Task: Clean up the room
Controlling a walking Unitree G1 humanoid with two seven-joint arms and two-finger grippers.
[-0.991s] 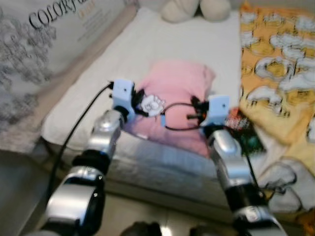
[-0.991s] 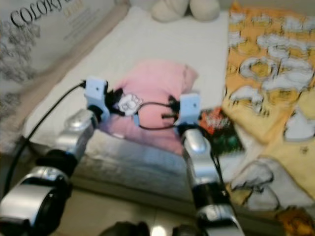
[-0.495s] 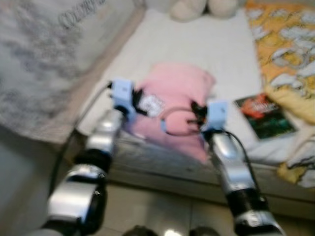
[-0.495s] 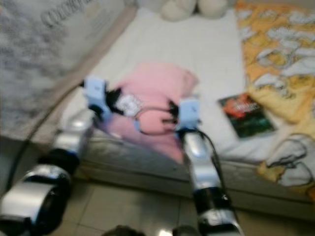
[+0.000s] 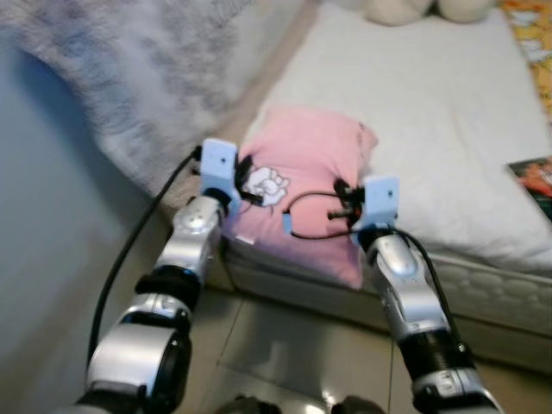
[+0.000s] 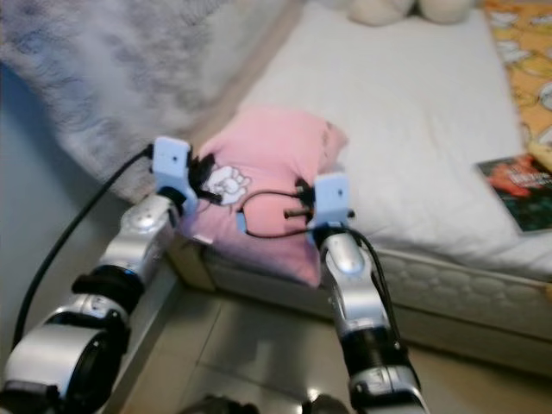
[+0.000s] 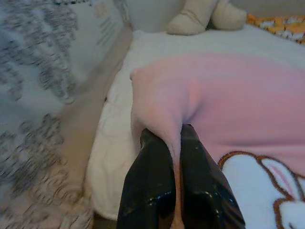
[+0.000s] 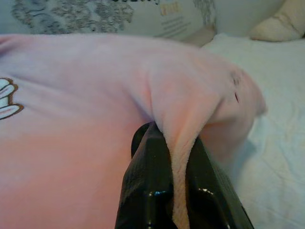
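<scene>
We had turned left, so the bed moved right in view while the pink pillow stayed between our arms. Both the left gripper and right gripper were closed, pinching its left and right sides, apparently carrying it away.

Ahead of both pairs of fingers the white bed lies open as far as the plush toy at its far end. Outboard of the left fingers a grey patterned blanket crowds the bed's edge; outboard of the right fingers a book lies well apart (flat on the sheet).
</scene>
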